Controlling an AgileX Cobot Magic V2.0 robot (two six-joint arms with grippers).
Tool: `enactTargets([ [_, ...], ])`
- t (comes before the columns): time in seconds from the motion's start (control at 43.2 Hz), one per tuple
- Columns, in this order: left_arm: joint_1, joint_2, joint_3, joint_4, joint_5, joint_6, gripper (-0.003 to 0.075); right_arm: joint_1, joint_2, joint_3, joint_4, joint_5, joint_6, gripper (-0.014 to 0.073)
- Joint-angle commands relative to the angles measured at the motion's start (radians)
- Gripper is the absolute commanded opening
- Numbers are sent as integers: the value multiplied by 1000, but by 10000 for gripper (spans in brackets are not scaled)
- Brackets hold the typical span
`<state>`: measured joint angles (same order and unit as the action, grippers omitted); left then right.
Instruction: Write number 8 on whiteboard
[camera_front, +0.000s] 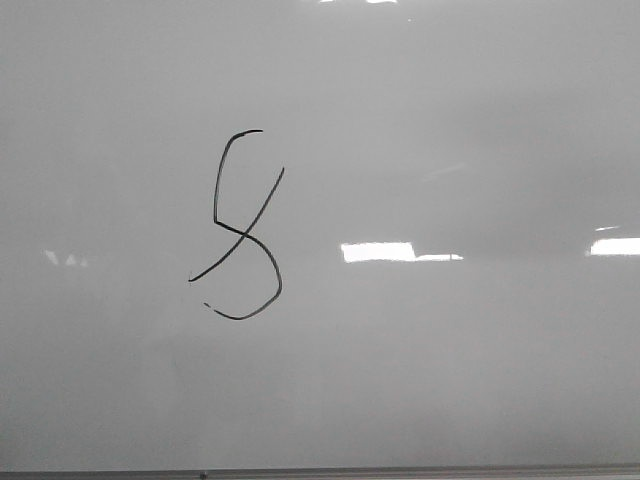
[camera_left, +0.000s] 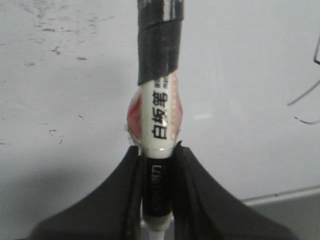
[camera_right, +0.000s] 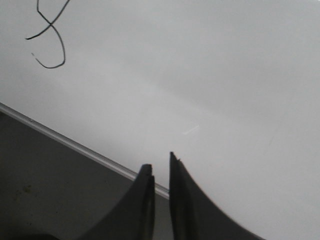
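Now the left gripper (camera_left: 156, 165) pinches a light, stiff marker (camera_left: 159, 120) at its middle; the number 8 (camera_front: 240, 225) looks done

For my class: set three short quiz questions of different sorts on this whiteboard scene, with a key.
1. True or false: both loops of the number 8 on the whiteboard are closed.
2. The left gripper holds: A) a marker B) an eraser C) nothing.
3. Fill in: the right gripper holds ____.

Key: 1 false, the ends stay apart. 2 A, the marker. 3 nothing; its fingers stand nearly together.
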<state>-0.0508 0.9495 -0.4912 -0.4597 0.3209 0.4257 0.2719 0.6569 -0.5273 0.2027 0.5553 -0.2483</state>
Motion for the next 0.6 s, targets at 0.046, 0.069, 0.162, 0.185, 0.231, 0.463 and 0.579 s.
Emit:
enactTargets([
  [0.046,4,-6,76,-96,-304,-13,-21,-20,-103,63,11,-115,9,-58],
  [0.069,4,-6,93,-96,-327,-13,-21,-20,-117,73,11,-124,9,-71],
  [0.162,4,5,122,-96,-395,-13,-21,-20,-146,106,11,-159,9,-68],
  [0.185,4,15,122,-96,-403,-13,-21,-20,-150,109,11,-164,9,-68],
  [0.231,4,35,122,-96,-427,-13,-21,-20,-150,109,11,-165,9,-68],
  [0.463,2,211,88,-96,-540,-21,-20,-20,-150,109,11,-171,9,-68],
  [0.579,-24,302,39,-80,-560,-21,-20,-20,-150,109,11,-171,9,-68],
])
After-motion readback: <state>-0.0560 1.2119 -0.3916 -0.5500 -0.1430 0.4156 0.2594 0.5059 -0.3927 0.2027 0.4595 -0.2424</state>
